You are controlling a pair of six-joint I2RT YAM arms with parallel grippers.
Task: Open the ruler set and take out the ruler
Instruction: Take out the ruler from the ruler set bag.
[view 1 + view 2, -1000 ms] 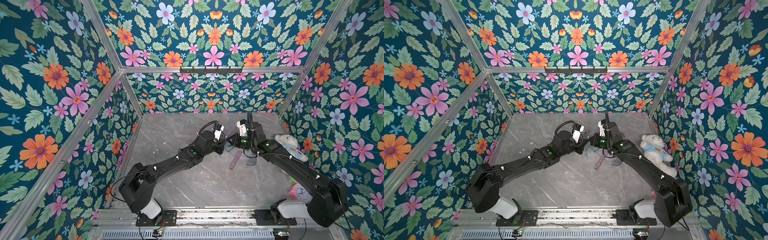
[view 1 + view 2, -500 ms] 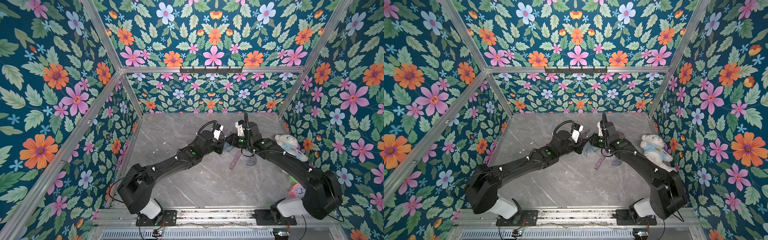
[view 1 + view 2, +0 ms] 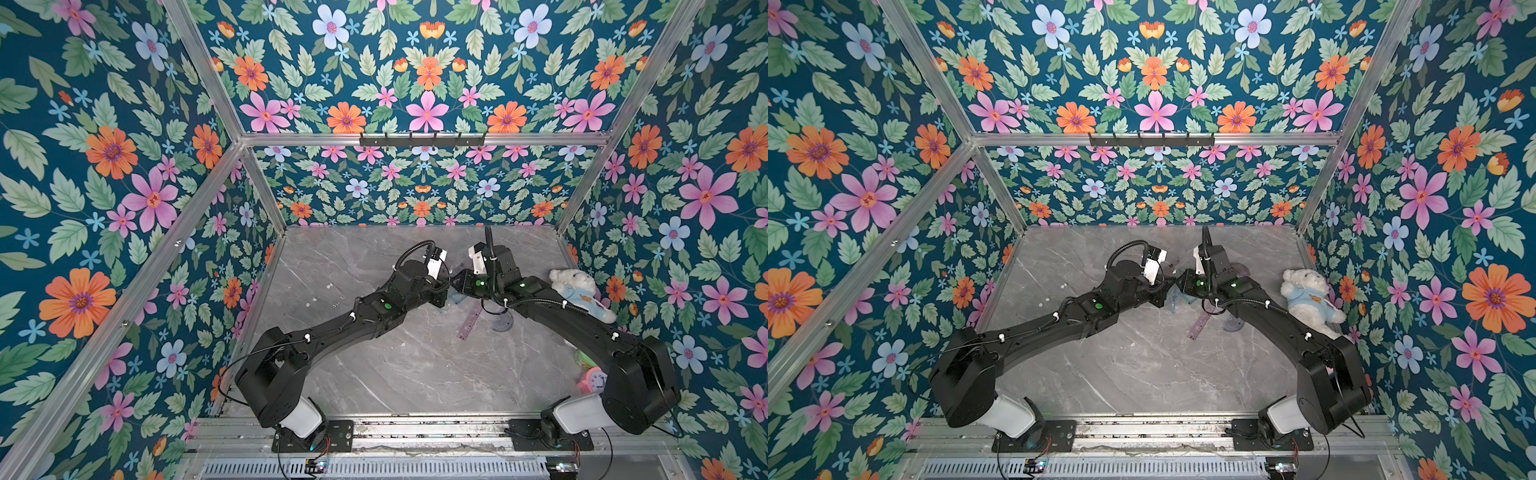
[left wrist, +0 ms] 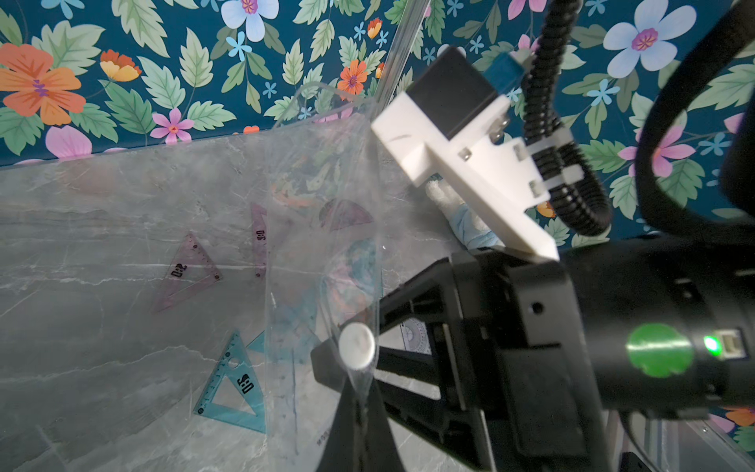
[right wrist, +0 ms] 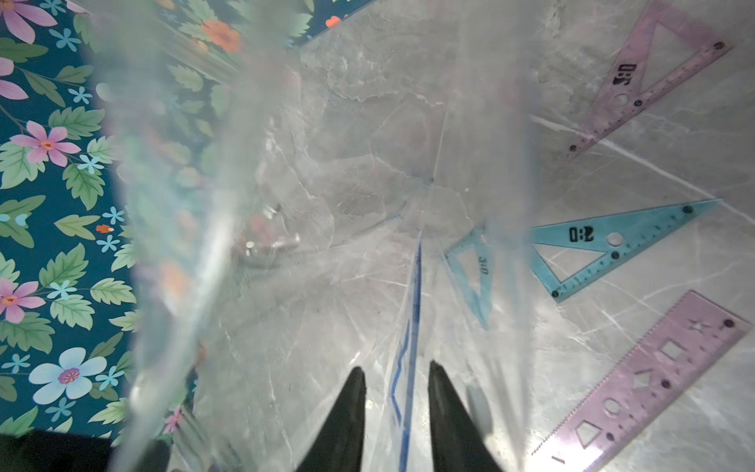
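One clear pouch (image 4: 322,196) is hanging upright above the table (image 3: 415,374), between the two arms in the far half. The left gripper (image 4: 356,394) is clamping tight on its edge, just under one white snap button (image 4: 356,345). The right gripper (image 5: 395,367) is standing parted, its two black fingers (image 5: 351,412) sitting either side of the pouch's blue-lined seam without pinching it. One purple straight ruler (image 5: 678,376) is lying flat on the table outside the pouch, nearer the front and beside the right forearm. Around it, two teal triangles (image 5: 653,227) are lying. The smaller is showing through the plastic, and whether it is inside the pouch or under it I cannot tell. One purple triangle (image 5: 625,77) is lying farther off, and a second narrow purple piece is showing in the left wrist view, its shape unclear. One purple protractor (image 4: 345,214) and one pale protractor (image 3: 503,323) are resting on the table as well, the pale one just beside the ruler. One white teddy bear (image 3: 579,291) is leaning against the right wall, and one pink clock (image 3: 592,380) is sitting by the right arm's base. Flowered walls are closing in three sides. The near half of the table between the two arm bases is lying bare, as is the far left corner.
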